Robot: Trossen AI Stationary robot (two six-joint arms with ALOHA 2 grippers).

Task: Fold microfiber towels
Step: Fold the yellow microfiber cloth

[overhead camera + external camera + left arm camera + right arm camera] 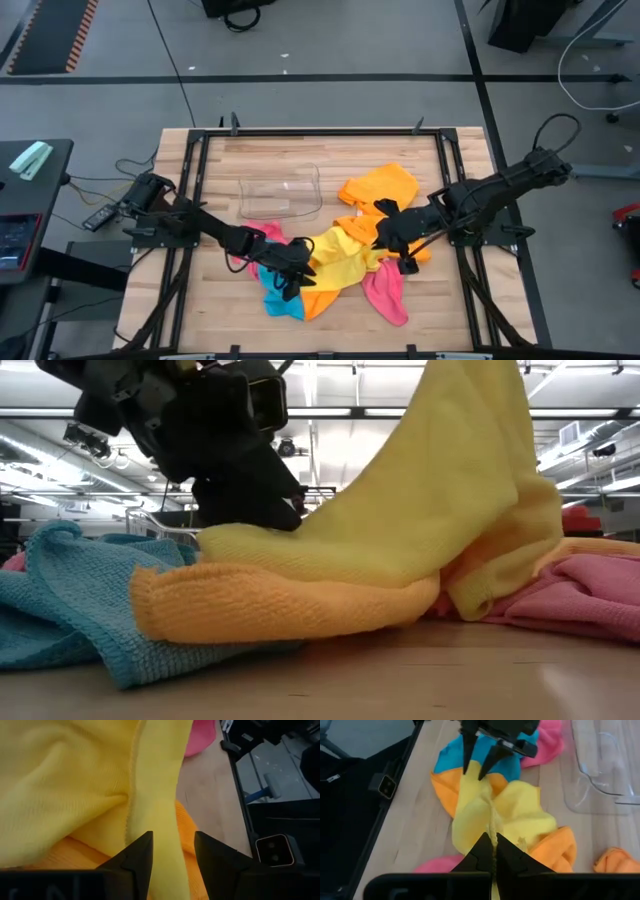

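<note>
Right pincer [492, 851] clamped tight on a ridge of the yellow towel [507, 815], lifting that edge off the surface [220, 300]. Left pincer [172, 851] part-way open at the yellow towel's far end, fingers [137, 857] straddling a fold of it, nothing gripped. Yellow towel stretched between the two pincers at mid-surface, draped over an orange towel [280, 605]. Blue towel [70, 595] bunched beside that, under the left arm. Pink towel [388, 290] trailing toward the front edge. Second orange towel [380, 185] lying toward the back, just beside the clear bin [282, 195]. Bare wood open at the front left and along the back edge.
</note>
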